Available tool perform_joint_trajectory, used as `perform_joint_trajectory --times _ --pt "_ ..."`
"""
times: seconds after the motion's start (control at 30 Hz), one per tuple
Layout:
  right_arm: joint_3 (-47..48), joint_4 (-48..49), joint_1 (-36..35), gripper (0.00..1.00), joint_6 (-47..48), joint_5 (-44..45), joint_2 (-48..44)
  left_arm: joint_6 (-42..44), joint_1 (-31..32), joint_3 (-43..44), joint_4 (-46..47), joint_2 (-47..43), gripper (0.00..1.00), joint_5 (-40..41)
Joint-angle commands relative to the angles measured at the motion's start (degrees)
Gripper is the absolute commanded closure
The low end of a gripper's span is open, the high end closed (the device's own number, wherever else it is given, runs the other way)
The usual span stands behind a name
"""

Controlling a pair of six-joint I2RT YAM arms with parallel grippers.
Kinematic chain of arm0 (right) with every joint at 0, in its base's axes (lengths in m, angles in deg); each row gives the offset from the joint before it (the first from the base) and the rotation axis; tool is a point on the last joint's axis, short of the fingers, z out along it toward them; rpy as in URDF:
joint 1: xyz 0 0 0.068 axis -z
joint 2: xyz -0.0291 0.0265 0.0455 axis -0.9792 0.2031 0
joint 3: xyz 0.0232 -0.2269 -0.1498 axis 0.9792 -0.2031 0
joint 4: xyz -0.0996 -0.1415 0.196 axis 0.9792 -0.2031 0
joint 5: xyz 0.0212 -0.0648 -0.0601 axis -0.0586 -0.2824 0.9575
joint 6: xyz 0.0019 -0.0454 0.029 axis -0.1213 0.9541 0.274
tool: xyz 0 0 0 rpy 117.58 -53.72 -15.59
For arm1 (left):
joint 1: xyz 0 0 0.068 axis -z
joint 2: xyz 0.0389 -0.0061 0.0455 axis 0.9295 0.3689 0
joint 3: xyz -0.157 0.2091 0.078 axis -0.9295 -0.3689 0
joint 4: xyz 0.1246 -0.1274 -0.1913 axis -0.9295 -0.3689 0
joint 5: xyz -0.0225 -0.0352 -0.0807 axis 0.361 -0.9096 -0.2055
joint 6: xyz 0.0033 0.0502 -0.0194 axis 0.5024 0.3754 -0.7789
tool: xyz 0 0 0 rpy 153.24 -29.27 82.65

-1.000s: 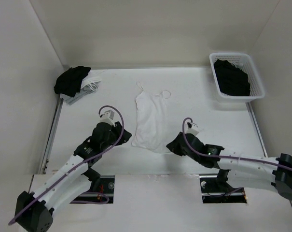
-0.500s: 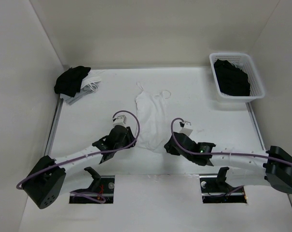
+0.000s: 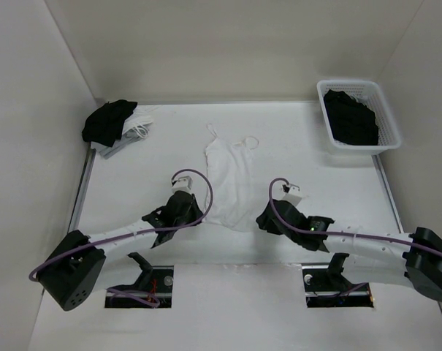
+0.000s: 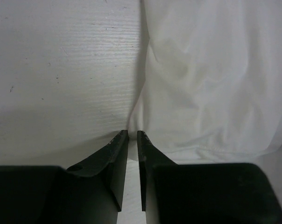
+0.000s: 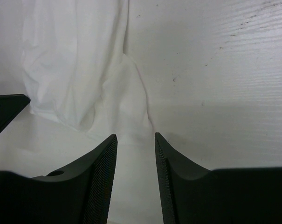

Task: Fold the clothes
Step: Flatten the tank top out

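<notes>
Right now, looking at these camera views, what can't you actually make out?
- Left wrist view: whether the left gripper pinches the camisole hem; its nearly closed fingertips hide the contact.
- Top view: the camisole's near right corner, under the right gripper.
- Top view: how many black garments fill the basket; too small.

Table [image 3: 301, 157] room between bundle [image 3: 109, 121] (black), basket [image 3: 359, 149]

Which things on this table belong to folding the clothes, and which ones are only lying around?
For the job:
- white camisole, lying mid-table
- left gripper and right gripper, both at its near hem

Just lying about:
- black bundle with a white-grey strappy piece, far left corner
- white basket holding black garments, far right
</notes>
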Motion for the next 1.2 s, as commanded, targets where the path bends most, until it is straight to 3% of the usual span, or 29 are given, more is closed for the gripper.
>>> perform_joint_trajectory --times 0.0,0.17,0.33,0.6,0.7,0.83,0.97,1.17 --pt "-0.5 0.6 0.8 0.57 0.5 -0.6 -1.2 0.3 -0.4 0.0 2.0 0.0 0.91 -0.1" --pt "-1.2 0.3 1.5 0.54 0.5 -1.9 -1.7 -1.1 -1.3 -0.5 0.3 -5.8 0.98 -1.1" --pt "-1.5 2.4 2.3 0.5 0.7 -6.3 0.4 -3.9 -4.1 0.3 -5.8 -20.6 1.0 -3.4" --pt "-0.1 7.3 2.7 0.54 0.7 -8.5 7.8 -5.7 -7.7 -0.6 -12.0 -27.6 1.0 -5.4" --pt "0.3 9.7 2.7 0.64 0.0 -9.3 11.1 -6.8 -8.8 0.5 -12.3 -30.9 1.0 -5.8" --pt "0.4 12.4 2.4 0.91 -0.3 -5.0 10.2 -6.1 -11.2 3.9 -14.4 -34.3 1.0 -5.4" --pt "5.2 5.3 3.2 0.95 5.8 0.8 1.5 -3.2 -15.4 9.6 -16.4 -36.3 1.0 -4.9" --pt "19.7 -5.8 9.8 0.96 18.4 -1.1 -12.8 -1.0 -20.1 21.9 -14.5 -34.4 1.0 -5.9"
